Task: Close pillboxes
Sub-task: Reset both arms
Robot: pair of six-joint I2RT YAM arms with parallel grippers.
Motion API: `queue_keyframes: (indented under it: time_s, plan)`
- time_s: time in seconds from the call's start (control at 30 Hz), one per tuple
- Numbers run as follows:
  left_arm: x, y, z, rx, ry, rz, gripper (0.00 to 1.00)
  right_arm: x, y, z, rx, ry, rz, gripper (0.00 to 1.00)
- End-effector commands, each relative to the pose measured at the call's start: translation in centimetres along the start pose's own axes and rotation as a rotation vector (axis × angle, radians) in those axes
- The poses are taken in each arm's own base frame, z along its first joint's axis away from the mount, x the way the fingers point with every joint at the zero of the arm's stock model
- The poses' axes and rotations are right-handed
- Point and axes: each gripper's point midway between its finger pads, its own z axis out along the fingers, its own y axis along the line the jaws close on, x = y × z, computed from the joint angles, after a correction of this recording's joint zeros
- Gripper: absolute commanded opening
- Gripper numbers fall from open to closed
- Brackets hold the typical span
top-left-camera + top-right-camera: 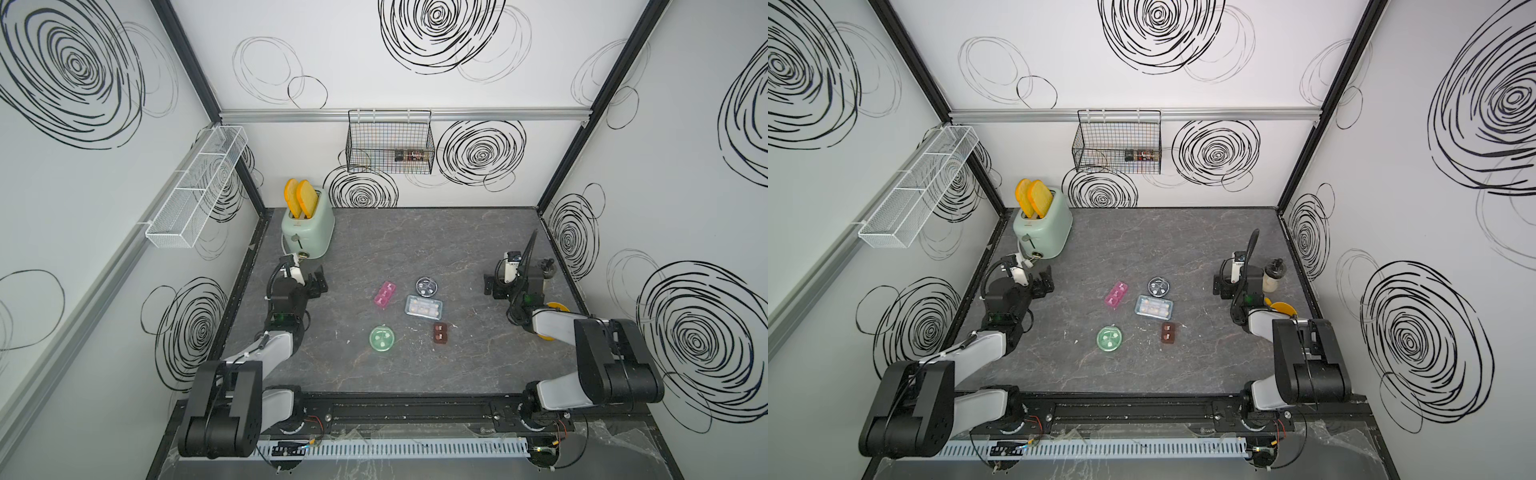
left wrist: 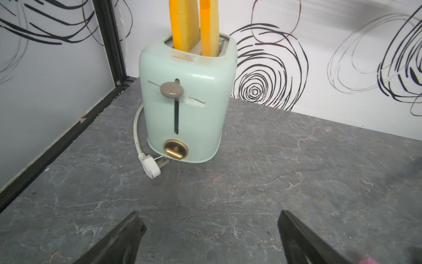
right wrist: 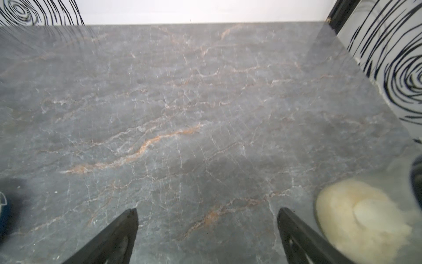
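In both top views I see the five pillboxes clustered mid-way across the dark grey marbled tabletop [image 1: 374, 249], between the two arms and touched by neither. The pink rectangular translucent pillbox [image 1: 385, 295] shows white pieces inside. Just beside it sits the dark round pillbox with a clear lid [image 1: 427, 286], and its contents are too small for me to read. Just in front of that one, the blue-grey rectangular pillbox [image 1: 424, 307] shows a row of pale and orange pieces through its top. The small brown pillbox [image 1: 440, 333] has two light spots. The green round pillbox [image 1: 382, 339], nearest my side, holds a few white bits. All five lie flat, with lids down as far as I can judge from this height.

The mint-green toaster [image 1: 307, 230] in the far left corner holds two yellow toast slices [image 1: 300, 198] upright. A black wire basket [image 1: 390, 143] on the back wall carries small jars [image 1: 411, 156]. The left gripper [image 1: 318, 284] hangs near the toaster and the right gripper [image 1: 492, 286] near the right wall, both well apart from the boxes.

On the left wrist view, the left gripper's fingers are spread wide with nothing between them, pointing at the toaster and its white plug [image 2: 151, 168].

On the right wrist view, the right gripper's fingers are equally wide over bare tabletop. A blurred clear container of pale powder [image 3: 360, 219] sits just beside one finger.
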Motion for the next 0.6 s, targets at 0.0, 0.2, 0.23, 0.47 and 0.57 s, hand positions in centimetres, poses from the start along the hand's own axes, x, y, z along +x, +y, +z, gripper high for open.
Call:
queue_keyframes:
  time_s: [0.0, 0.2, 0.23, 0.47, 0.57]
  plan:
    - [-2.1, 0.1, 0.3, 0.051, -0.128, -0.020, 0.96, -3.2, -0.3, -0.7, 0.000, -0.150, 0.002, 0.98]
    - [-2.6, -0.2, 1.1, 0.029, -0.155, 0.057, 0.96, -3.3, -0.7, -0.7, 0.009, -0.225, 0.006, 0.98]
    - [-2.5, -0.5, 1.2, 0.036, -0.153, 0.070, 0.96, -3.3, -0.9, -0.7, 0.002, -0.215, 0.021, 0.98]
    - [-1.6, -3.6, 0.3, 0.034, -0.199, 0.220, 0.96, -2.8, -1.2, -2.7, 0.021, -0.339, 0.022, 0.98]
    - [-1.5, -2.8, -0.8, 0.068, -0.258, 0.172, 0.96, -2.7, -1.3, -2.2, 0.021, -0.305, 0.036, 0.98]
